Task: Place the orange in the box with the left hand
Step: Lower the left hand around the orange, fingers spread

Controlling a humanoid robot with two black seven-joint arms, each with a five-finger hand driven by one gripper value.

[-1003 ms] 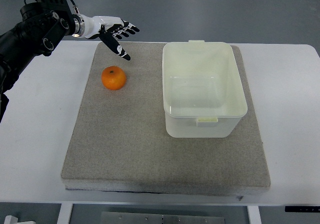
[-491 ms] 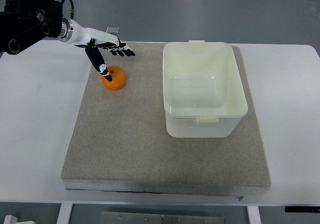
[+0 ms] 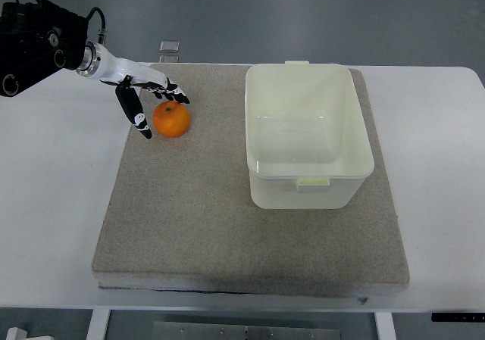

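An orange (image 3: 172, 120) lies on the grey mat (image 3: 197, 204), in its far left part. My left hand (image 3: 155, 104) reaches in from the upper left, its fingers spread. The thumb (image 3: 135, 114) hangs down just left of the fruit and the other fingers (image 3: 173, 92) stretch over its far side; I cannot tell whether they touch it. A translucent white box (image 3: 309, 133) stands open and empty on the right half of the mat.
The mat lies on a white table (image 3: 53, 204). A small clear object (image 3: 170, 46) sits at the table's far edge behind the hand. The black left arm (image 3: 34, 41) fills the upper left corner.
The left hand has come down and back to the left, from above and behind the orange to straddling it, thumb now left of the fruit. Orange and box have not moved.
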